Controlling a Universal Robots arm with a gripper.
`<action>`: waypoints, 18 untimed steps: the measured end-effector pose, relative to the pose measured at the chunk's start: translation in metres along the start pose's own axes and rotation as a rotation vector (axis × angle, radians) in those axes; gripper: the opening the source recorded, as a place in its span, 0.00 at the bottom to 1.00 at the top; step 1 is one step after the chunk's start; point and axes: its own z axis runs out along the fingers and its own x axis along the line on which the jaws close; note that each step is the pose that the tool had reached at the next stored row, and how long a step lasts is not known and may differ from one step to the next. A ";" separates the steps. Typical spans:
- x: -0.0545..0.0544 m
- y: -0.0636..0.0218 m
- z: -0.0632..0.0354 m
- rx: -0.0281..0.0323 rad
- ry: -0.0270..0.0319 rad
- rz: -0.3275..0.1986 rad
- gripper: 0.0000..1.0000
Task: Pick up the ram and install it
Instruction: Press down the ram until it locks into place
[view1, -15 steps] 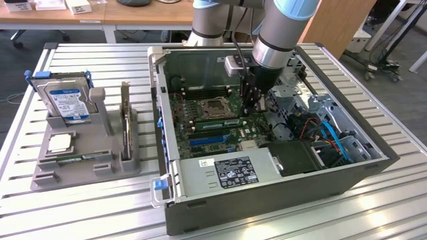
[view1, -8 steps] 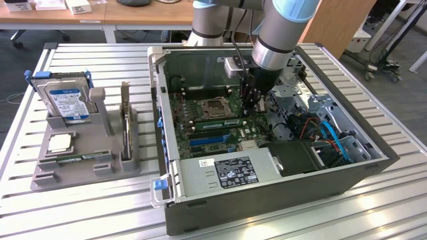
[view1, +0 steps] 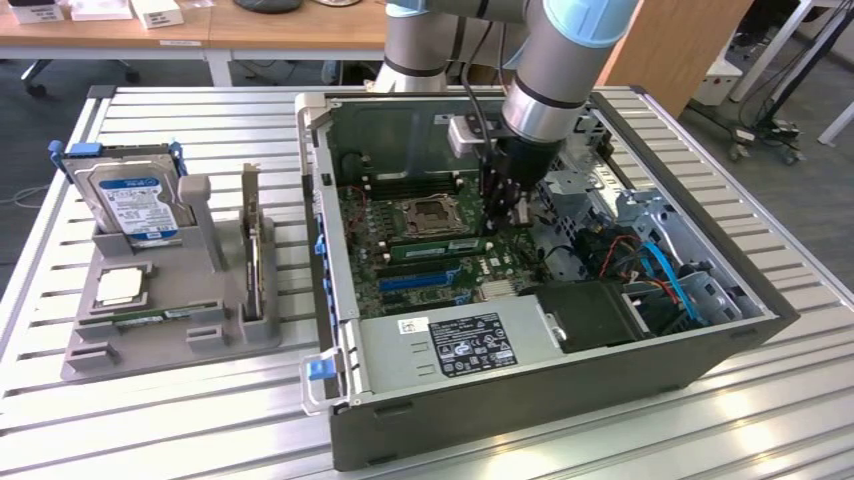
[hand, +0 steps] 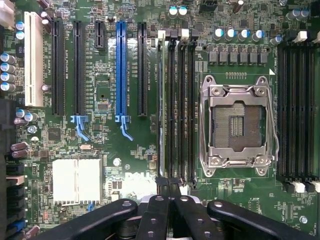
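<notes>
The ram (view1: 434, 243) is a thin green stick standing on edge in a memory slot beside the empty CPU socket (view1: 430, 212), inside the open computer case (view1: 534, 400). In the wrist view the ram (hand: 160, 100) appears edge-on as a pale line in the slot farthest from the socket (hand: 235, 122). My gripper (view1: 514, 222) hangs down into the case at one end of that stick. Its black fingers (hand: 162, 200) are pressed together, and the gripper (hand: 169, 186) is shut right over the stick's end. I cannot tell whether the tips touch it.
A grey holder (view1: 174, 345) on the exterior view's left carries a blue-labelled hard drive (view1: 134, 200), an upright expansion card (view1: 250, 235), a CPU chip (view1: 120, 285) and another thin green stick (view1: 154, 316). Drive cages and blue cables (view1: 667, 270) crowd the case's other side. The power supply (view1: 454, 340) sits at the front.
</notes>
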 end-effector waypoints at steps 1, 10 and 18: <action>-0.001 0.0000 0.0001 0.0000 0.0001 0.000 0.10; -0.001 -0.0002 0.0034 -0.0002 0.0006 0.000 0.10; -0.001 -0.0004 0.0062 -0.0001 0.0005 0.000 0.10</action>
